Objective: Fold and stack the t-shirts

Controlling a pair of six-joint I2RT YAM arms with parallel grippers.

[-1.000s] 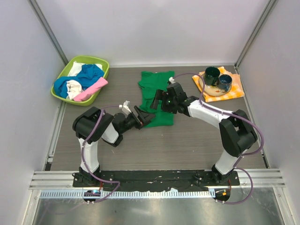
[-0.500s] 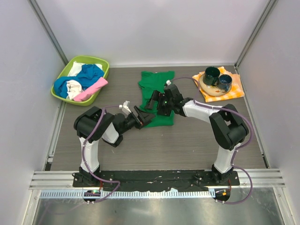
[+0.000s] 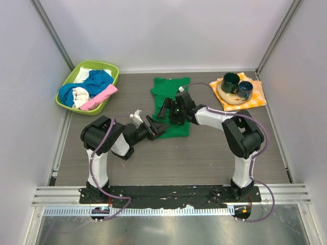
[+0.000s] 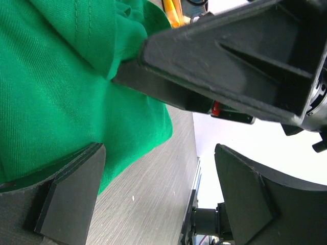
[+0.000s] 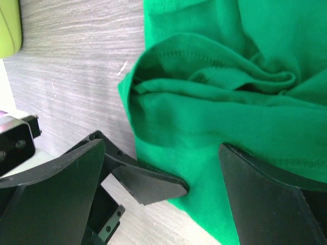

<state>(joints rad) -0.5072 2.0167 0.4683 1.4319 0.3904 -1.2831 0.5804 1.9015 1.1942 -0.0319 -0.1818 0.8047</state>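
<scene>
The green shirt (image 3: 171, 89) lies in the middle of the worktop (image 3: 214, 153). Its long side runs from near to far. Both hands are open at its left edge, by the near end. The left hand (image 3: 159, 128) points in from the left. The right hand (image 3: 166, 112) sits just beyond it, over the cloth. The shirt's edge lies between their fingers.
</scene>
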